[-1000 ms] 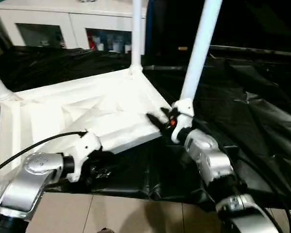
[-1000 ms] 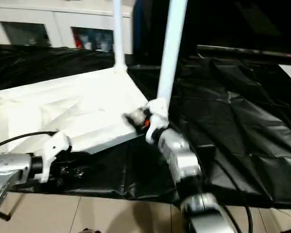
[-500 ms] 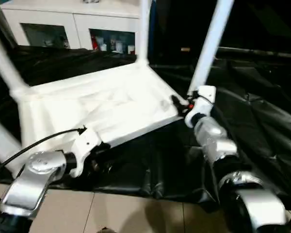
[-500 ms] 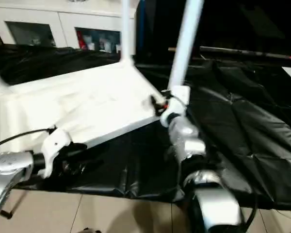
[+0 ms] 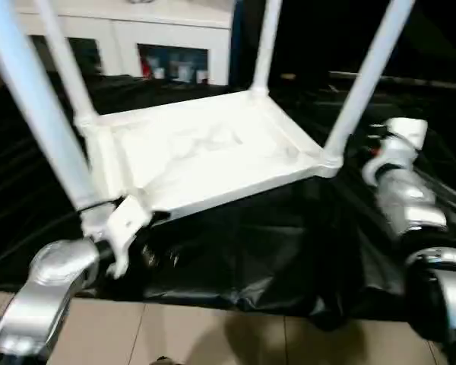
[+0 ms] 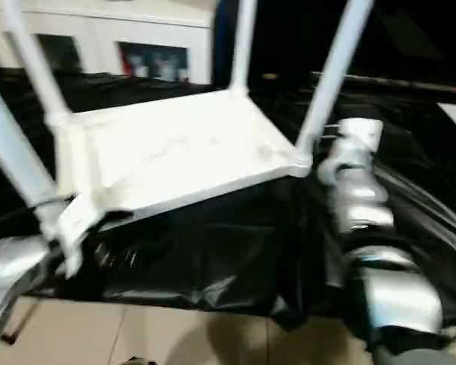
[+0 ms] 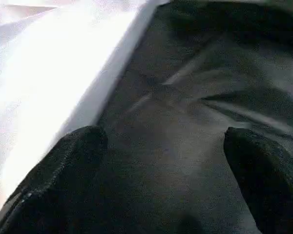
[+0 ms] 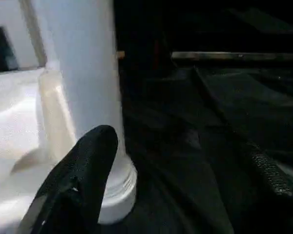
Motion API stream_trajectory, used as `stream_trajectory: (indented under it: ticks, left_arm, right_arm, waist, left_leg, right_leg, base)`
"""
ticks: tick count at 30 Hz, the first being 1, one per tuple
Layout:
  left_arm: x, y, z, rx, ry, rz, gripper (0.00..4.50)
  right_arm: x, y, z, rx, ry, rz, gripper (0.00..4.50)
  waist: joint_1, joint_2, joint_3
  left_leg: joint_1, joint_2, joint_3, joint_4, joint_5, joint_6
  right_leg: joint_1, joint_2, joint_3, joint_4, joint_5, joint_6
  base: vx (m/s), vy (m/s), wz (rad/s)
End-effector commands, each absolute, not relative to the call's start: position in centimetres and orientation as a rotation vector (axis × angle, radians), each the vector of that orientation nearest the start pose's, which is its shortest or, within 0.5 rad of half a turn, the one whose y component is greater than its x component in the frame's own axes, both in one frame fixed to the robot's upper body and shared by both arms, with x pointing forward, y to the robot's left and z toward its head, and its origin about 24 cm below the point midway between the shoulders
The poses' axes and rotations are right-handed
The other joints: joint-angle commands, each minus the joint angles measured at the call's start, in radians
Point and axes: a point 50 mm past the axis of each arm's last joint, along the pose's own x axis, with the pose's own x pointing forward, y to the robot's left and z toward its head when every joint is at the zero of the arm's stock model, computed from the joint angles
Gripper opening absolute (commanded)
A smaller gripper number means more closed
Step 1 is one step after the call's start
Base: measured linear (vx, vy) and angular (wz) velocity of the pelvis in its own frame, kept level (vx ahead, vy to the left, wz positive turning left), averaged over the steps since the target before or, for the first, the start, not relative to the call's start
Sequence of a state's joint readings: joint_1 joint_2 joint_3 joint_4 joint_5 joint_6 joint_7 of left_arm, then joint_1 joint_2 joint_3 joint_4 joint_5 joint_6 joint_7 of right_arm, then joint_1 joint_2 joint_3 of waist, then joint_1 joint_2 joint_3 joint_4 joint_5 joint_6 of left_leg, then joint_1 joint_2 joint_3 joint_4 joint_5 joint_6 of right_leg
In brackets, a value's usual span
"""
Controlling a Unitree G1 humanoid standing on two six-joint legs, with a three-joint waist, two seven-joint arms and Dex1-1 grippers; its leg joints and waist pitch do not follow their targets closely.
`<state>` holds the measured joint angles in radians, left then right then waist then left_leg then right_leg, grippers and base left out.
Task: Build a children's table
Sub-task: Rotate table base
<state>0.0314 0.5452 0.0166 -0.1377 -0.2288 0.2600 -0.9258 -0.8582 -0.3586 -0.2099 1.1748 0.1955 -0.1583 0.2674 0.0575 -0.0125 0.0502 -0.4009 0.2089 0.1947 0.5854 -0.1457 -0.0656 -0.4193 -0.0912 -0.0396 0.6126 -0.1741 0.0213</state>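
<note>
The children's table stands upside down on the black sheet: a white tabletop [image 5: 205, 152] with four white legs pointing up, at the near left [image 5: 38, 114], far left [image 5: 64, 65], far right [image 5: 267, 46] and near right [image 5: 365, 84]. My left gripper [image 7: 166, 161] is open just below the tabletop's near left edge, with only black sheet between its fingers [image 7: 63, 165]. My right gripper [image 8: 185, 170] is open to the right of the near right leg [image 8: 83, 73]. That leg stands just beyond one finger [image 8: 88, 170], outside the gap.
A white cabinet with glass doors [image 5: 175, 38] stands behind the table. The crumpled black sheet [image 5: 289, 251] covers the ground around the table. Pale floor tiles [image 5: 213, 334] run along the near edge.
The table has shifted to the right. My right gripper has come away from the base of the near right leg and now stands to its right. My left gripper's fingers have spread wider.
</note>
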Motion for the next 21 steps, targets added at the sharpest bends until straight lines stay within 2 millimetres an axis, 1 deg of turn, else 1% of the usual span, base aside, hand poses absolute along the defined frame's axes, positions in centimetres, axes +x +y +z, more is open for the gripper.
stream_trajectory:
  ticks: [1, 2, 4, 5, 6, 7, 8, 9, 10, 11, 12, 13, 14, 16, 17, 18, 19, 21]
  left_arm:
    - [21.8, 21.5, 6.9, 0.212, 0.264, -0.917, 4.45]
    - [21.2, 22.3, 7.0, 0.191, 0.264, -0.902, 4.45]
    - [20.7, 23.4, 7.2, 0.178, 0.261, -0.88, 4.45]
    - [20.3, 24.3, 7.3, 0.174, 0.258, -0.857, 4.45]
    - [19.9, 25.4, 7.6, 0.169, 0.254, -0.83, 4.45]
    - [19.7, 25.8, 7.7, 0.167, 0.251, -0.819, 4.45]
    - [19.5, 26.7, 8.0, 0.157, 0.243, -0.792, 4.45]
    - [19.3, 27.4, 8.2, 0.15, 0.233, -0.767, 4.45]
    - [19.0, 28.4, 8.7, 0.144, 0.217, -0.733, 4.45]
    - [18.8, 29.1, 9.1, 0.141, 0.197, -0.705, 4.45]
    - [18.8, 29.5, 9.5, 0.141, 0.182, -0.687, 4.45]
    - [18.8, 29.9, 9.9, 0.138, 0.163, -0.668, 4.45]
    - [18.8, 30.2, 10.5, 0.139, 0.14, -0.647, 4.45]
    - [18.8, 30.7, 11.2, 0.142, 0.116, -0.62, 4.45]
    - [19.1, 31.4, 11.7, 0.156, 0.104, -0.574, 4.45]
    - [19.2, 31.6, 11.8, 0.162, 0.102, -0.557, 4.45]
    - [19.3, 31.9, 11.8, 0.175, 0.108, -0.534, 4.45]
    - [19.5, 32.3, 11.8, 0.188, 0.115, -0.503, 4.45]
  right_arm:
    - [38.0, -22.8, 8.2, 0.018, 0.107, 0.107, 3.2]
    - [37.7, -22.4, 7.6, 0.012, 0.119, 0.153, 3.2]
    - [37.4, -21.9, 7.0, 0.006, 0.13, 0.201, 3.2]
    - [37.1, -21.5, 6.4, -0.004, 0.14, 0.236, 3.2]
    - [36.7, -21.0, 5.7, -0.015, 0.154, 0.274, 3.2]
    - [36.5, -20.9, 5.5, -0.018, 0.159, 0.288, 3.2]
    - [36.2, -20.5, 5.0, -0.015, 0.167, 0.316, 3.2]
    - [35.9, -20.2, 4.7, -0.01, 0.171, 0.334, 3.2]
    - [35.6, -19.8, 4.2, 0.0, 0.175, 0.356, 3.2]
    - [35.3, -19.4, 3.9, 0.015, 0.179, 0.371, 3.2]
    - [35.2, -19.3, 3.7, 0.023, 0.181, 0.377, 3.2]
    - [35.1, -19.1, 3.6, 0.03, 0.184, 0.385, 3.2]
    - [34.9, -18.8, 3.4, 0.035, 0.189, 0.396, 3.2]
    - [34.7, -18.5, 3.1, 0.036, 0.193, 0.408, 3.2]
    - [34.7, -18.3, 3.0, 0.036, 0.195, 0.412, 3.2]
    - [34.6, -18.2, 3.0, 0.037, 0.195, 0.414, 3.2]
    - [34.6, -18.0, 3.0, 0.036, 0.198, 0.421, 3.2]
    - [34.6, -17.7, 2.9, 0.038, 0.202, 0.438, 3.2]
  waist:
    - [0.004, 0.004, -0.065]
    - [0.004, 0.007, -0.063]
    - [0.006, 0.009, -0.062]
    - [0.008, 0.014, -0.058]
    - [0.008, 0.016, -0.057]
    - [0.01, 0.016, -0.056]
    - [0.011, 0.023, -0.054]
    - [0.011, 0.023, -0.055]
    - [0.015, 0.024, -0.054]
    - [0.017, 0.024, -0.054]
    - [0.018, 0.025, -0.053]
    - [0.02, 0.025, -0.053]
    - [0.024, 0.029, -0.051]
    - [0.028, 0.028, -0.05]
    - [0.03, 0.024, -0.049]
    - [0.031, 0.026, -0.049]
    - [0.03, 0.027, -0.047]
    - [0.027, 0.026, -0.046]
  left_leg:
    - [0.017, 0.009, -0.006, -0.066, -0.359, 0.004]
    - [0.023, 0.01, -0.004, -0.066, -0.372, 0.006]
    - [0.028, 0.012, -0.005, -0.068, -0.393, 0.006]
    - [0.03, 0.014, -0.005, -0.071, -0.418, 0.001]
    - [0.03, 0.014, -0.006, -0.072, -0.43, -0.004]
    - [0.033, 0.016, -0.007, -0.074, -0.452, -0.012]
    - [0.037, 0.016, -0.007, -0.076, -0.478, -0.02]
    - [0.039, 0.016, -0.007, -0.076, -0.488, -0.024]
    - [0.04, 0.015, -0.007, -0.077, -0.499, -0.028]
    - [0.038, 0.017, -0.009, -0.079, -0.5, -0.031]
    - [0.038, 0.017, -0.009, -0.08, -0.503, -0.032]
    - [0.041, 0.018, -0.009, -0.081, -0.51, -0.036]
    - [0.044, 0.018, -0.009, -0.081, -0.526, -0.041]
    - [0.046, 0.018, -0.011, -0.082, -0.544, -0.048]
    - [0.047, 0.018, -0.011, -0.082, -0.553, -0.051]
    - [0.049, 0.017, -0.012, -0.082, -0.557, -0.052]
    - [0.049, 0.016, -0.015, -0.082, -0.568, -0.057]
    - [0.045, 0.013, -0.021, -0.085, -0.578, -0.062]
  right_leg:
    - [0.039, -0.026, 0.018, -0.07, -0.259, -0.19]
    - [0.034, -0.022, 0.019, -0.073, -0.27, -0.194]
    - [0.031, -0.019, 0.019, -0.074, -0.288, -0.2]
    - [0.028, -0.018, 0.018, -0.078, -0.308, -0.198]
    - [0.028, -0.018, 0.017, -0.077, -0.322, -0.197]
    - [0.026, -0.018, 0.017, -0.079, -0.341, -0.191]
    - [0.021, -0.015, 0.018, -0.082, -0.358, -0.188]
    - [0.02, -0.015, 0.018, -0.081, -0.363, -0.188]
    - [0.02, -0.015, 0.019, -0.082, -0.371, -0.185]
    - [0.021, -0.017, 0.02, -0.081, -0.375, -0.182]
    - [0.021, -0.017, 0.02, -0.082, -0.378, -0.181]
    - [0.02, -0.018, 0.02, -0.082, -0.389, -0.179]
    - [0.015, -0.018, 0.021, -0.085, -0.404, -0.177]
    - [0.014, -0.019, 0.021, -0.087, -0.427, -0.167]
    - [0.012, -0.019, 0.021, -0.089, -0.441, -0.159]
    - [0.011, -0.02, 0.022, -0.089, -0.45, -0.157]
    - [0.009, -0.022, 0.022, -0.092, -0.473, -0.148]
    - [0.014, -0.023, 0.019, -0.094, -0.503, -0.132]
  base:
    - [0.0, 0.0, 0.0]
    - [0.0, 0.0, 0.0]
    - [0.0, 0.0, 0.0]
    - [0.0, 0.0, 0.0]
    - [0.0, 0.0, 0.0]
    - [0.0, 0.0, 0.0]
    - [0.0, 0.0, 0.0]
    - [0.0, 0.0, 0.0]
    - [0.0, 0.0, 0.0]
    - [0.0, 0.0, 0.0]
    - [0.0, 0.0, 0.0]
    - [0.0, 0.0, 0.0]
    - [0.0, 0.0, 0.0]
    - [0.0, 0.0, 0.0]
    - [0.0, 0.0, 0.0]
    - [0.0, 0.0, 0.0]
    - [0.0, 0.0, 0.0]
    - [0.0, 0.0, 0.0]
